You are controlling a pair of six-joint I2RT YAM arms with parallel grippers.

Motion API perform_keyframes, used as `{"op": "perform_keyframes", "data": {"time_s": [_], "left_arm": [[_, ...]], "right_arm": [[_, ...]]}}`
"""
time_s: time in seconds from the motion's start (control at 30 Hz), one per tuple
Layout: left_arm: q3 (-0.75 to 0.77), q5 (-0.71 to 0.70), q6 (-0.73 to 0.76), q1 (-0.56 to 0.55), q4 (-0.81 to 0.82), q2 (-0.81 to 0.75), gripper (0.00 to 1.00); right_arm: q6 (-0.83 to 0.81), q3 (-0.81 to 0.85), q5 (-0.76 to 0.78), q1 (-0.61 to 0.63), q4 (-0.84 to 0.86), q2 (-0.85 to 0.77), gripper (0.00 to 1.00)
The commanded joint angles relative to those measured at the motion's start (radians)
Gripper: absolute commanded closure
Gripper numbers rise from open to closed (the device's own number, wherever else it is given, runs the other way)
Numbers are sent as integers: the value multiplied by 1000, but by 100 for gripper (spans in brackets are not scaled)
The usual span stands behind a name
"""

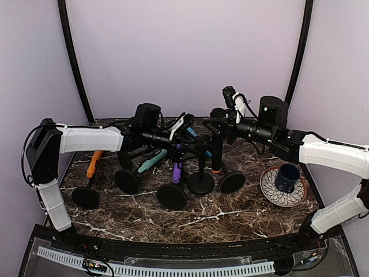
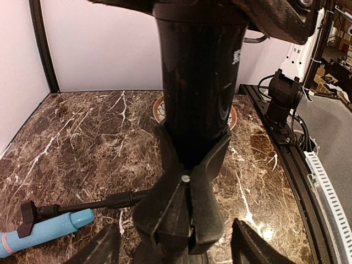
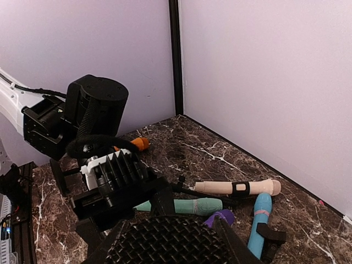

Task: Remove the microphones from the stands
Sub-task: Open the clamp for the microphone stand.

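Left fingers (image 2: 254, 245) straddle the clip (image 2: 184, 214) under microphone (image 2: 195, 82), seemingly clear.

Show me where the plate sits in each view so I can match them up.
Top external: the plate is at the right of the table, with a mug on it.
Left wrist: only its rim shows, upper middle, behind the black mic.
Right wrist: not in it.
Shared landmark: the marble table.
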Motion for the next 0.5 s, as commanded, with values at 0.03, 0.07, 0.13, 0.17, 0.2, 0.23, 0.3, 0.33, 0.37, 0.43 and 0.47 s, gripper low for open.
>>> {"op": "perform_keyframes", "data": {"time_s": [0.03, 0.07, 0.13, 0.17, 0.2, 0.23, 0.3, 0.33, 0.37, 0.43, 0.47], "left_arm": [[27, -7, 20, -20, 18, -11, 26], [30, -7, 20, -20, 23, -11, 26], [31, -7, 20, -21, 29, -10, 29], [32, -8, 20, -22, 32, -10, 33], [32, -9, 20, -22, 34, -9, 35], [32, -9, 19, -22, 34, -8, 42], [32, -8, 19, -22, 31, -8, 58], [32, -9, 19, -22, 28, -9, 64], [30, -14, 20, -22, 27, -10, 74], [23, -20, 24, -22, 24, -13, 85], [21, -21, 24, -22, 26, -14, 88]], "right_arm": [[35, 0, -45, -5, 74, 2, 70], [36, 1, -46, -4, 75, 3, 70], [36, 1, -49, -6, 75, 4, 70], [36, 2, -51, -6, 75, 4, 70], [38, 1, -51, -6, 75, 5, 70], [38, 0, -53, -6, 75, 6, 70], [38, -1, -47, -7, 75, 5, 71], [38, -3, -35, -8, 74, 3, 71], [38, -4, -27, -8, 74, 1, 71], [33, -7, -4, -9, 69, -8, 71], [30, -7, 7, -9, 62, -13, 71]]}}
